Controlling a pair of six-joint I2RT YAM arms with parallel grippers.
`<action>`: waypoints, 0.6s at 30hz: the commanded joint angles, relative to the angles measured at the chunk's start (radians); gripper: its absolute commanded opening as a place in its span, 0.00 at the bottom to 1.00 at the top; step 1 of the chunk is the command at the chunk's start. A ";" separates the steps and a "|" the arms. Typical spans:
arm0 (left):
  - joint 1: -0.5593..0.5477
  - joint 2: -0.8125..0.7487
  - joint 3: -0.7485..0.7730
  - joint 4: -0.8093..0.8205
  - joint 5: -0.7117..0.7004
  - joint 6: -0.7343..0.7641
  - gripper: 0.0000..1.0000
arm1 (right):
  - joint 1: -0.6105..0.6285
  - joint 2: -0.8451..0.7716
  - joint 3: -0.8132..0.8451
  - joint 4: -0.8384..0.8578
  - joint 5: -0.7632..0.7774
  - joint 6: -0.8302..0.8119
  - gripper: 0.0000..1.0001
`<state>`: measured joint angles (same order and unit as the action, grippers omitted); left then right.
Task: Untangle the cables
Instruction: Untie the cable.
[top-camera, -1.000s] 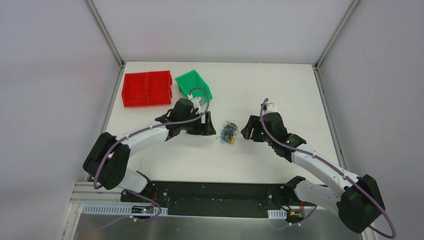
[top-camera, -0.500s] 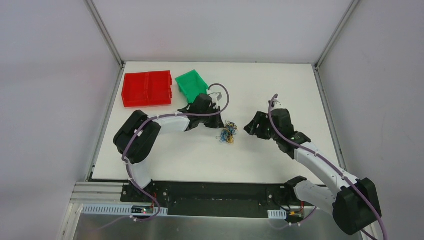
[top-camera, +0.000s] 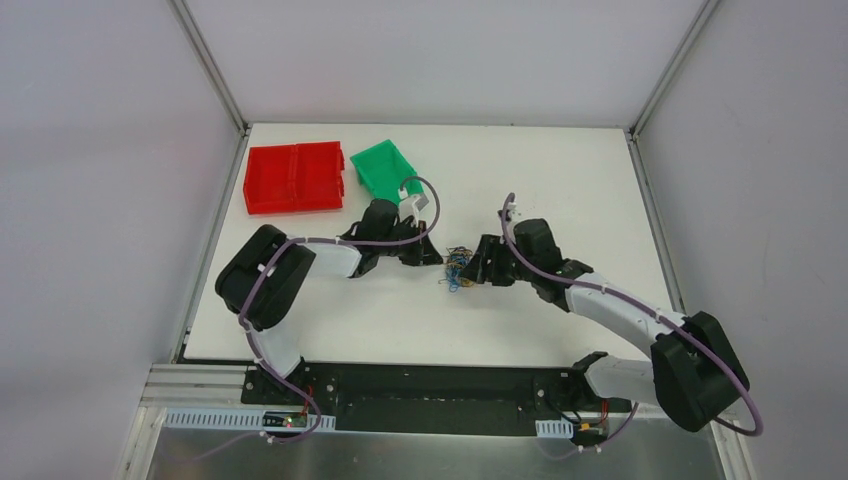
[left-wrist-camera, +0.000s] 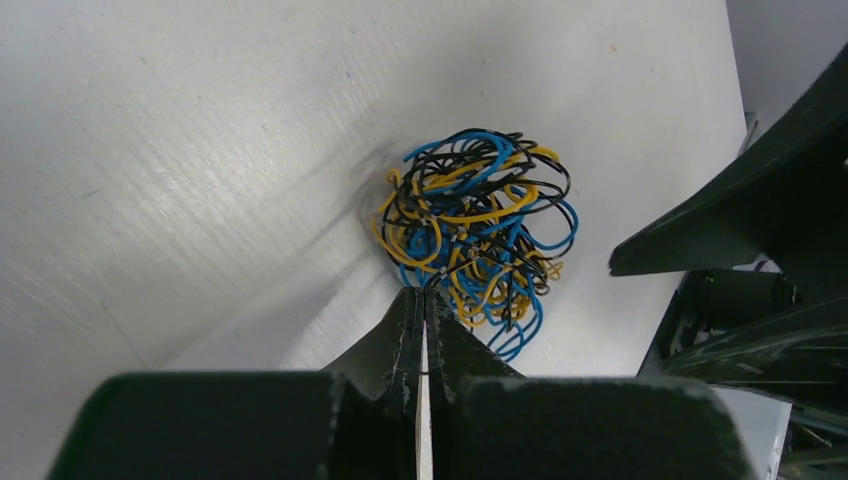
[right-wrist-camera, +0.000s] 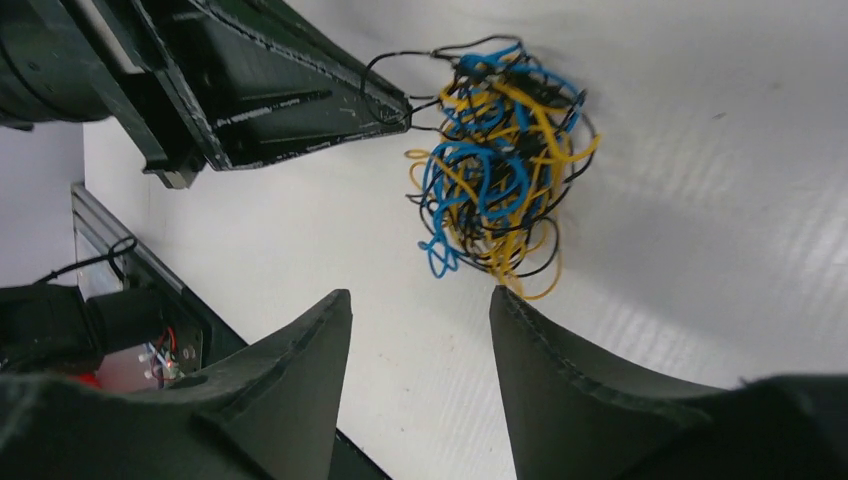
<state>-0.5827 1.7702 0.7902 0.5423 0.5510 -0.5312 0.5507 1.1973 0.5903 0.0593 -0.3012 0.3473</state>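
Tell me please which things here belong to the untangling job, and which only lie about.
For the job:
- cables, one tangled clump
- left claw, shut on the clump's edge
- right claw, open beside it

Only lying about:
- red bin
- green bin

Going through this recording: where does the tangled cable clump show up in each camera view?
Top view: cable clump near picture centre.
Left wrist: cable clump mid-frame, just beyond the shut left claw.
Right wrist: cable clump upper centre, beyond the open right claw.
Shared landmark: the left claw, shut on a strand at the clump's edge.
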 joint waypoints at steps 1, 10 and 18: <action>-0.004 -0.071 -0.038 0.102 0.053 0.022 0.00 | 0.070 0.036 0.015 0.059 0.035 -0.011 0.53; -0.002 -0.120 -0.057 0.097 0.039 0.012 0.00 | 0.094 0.072 -0.041 0.087 0.222 0.059 0.49; 0.000 -0.102 -0.028 0.036 0.034 0.028 0.00 | 0.094 0.095 -0.023 0.071 0.257 0.058 0.47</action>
<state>-0.5827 1.6882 0.7349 0.5781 0.5678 -0.5270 0.6395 1.2701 0.5457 0.1047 -0.0734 0.3931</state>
